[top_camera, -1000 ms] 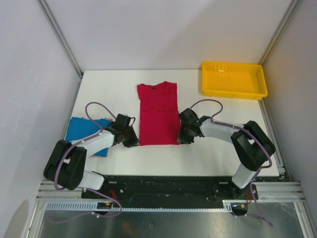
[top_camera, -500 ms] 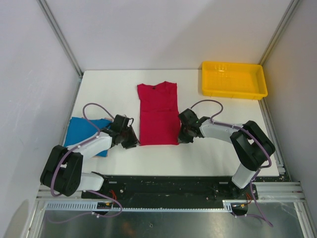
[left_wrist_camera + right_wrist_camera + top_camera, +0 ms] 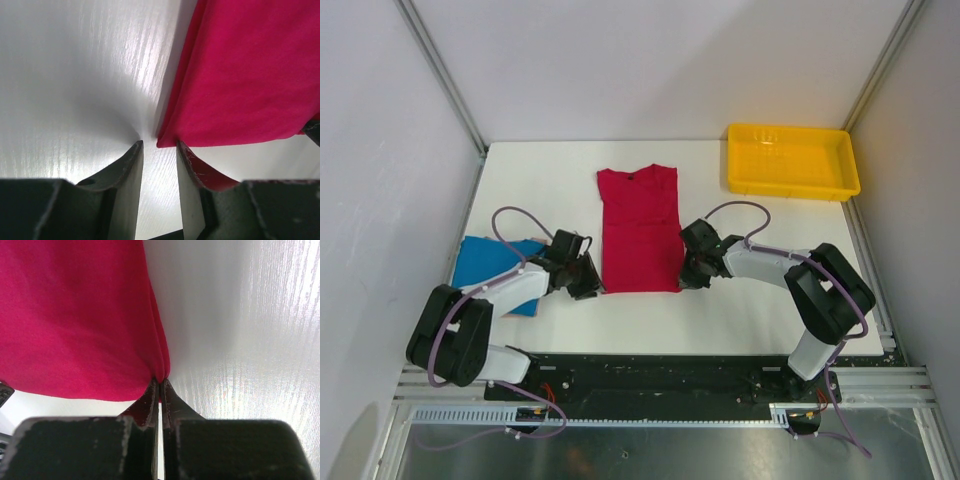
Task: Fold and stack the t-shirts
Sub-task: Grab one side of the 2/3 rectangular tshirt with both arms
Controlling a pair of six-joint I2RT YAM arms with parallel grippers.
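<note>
Overhead, we look down on a white table (image 3: 550, 180) with a red t-shirt (image 3: 639, 230) lying flat near its middle. Its sleeves are tucked in so it forms a tall rectangle, with the collar at the far end.

The left gripper (image 3: 159, 145) sits at the shirt's near left corner. In its wrist view, its two dark fingers (image 3: 127, 175) stand a narrow gap apart, tips low over the table. The point of the red corner lies just beyond that gap, close against the right-hand finger. A red tint along that finger may be cloth or only a reflection; we cannot tell which. The jaws are not closed on the fabric.

The right gripper (image 3: 160, 384) is at the shirt's near right corner. Its fingers are pressed together, and the layered red edge gathers into a pleat right at the tips, so it is pinching that corner.

A blue t-shirt (image 3: 492, 262) lies flat at the near left edge of the table, left of the left gripper and well apart from the red one. The left arm crosses over it, so its full outline is hidden. A yellow tray (image 3: 790, 160) sits at the far right corner, apart from the red t-shirt.

From above, both sets of fingertips are too small and shadowed to make out. Each wrist view shows only the near part of the red t-shirt, and the rest is cut off.
</note>
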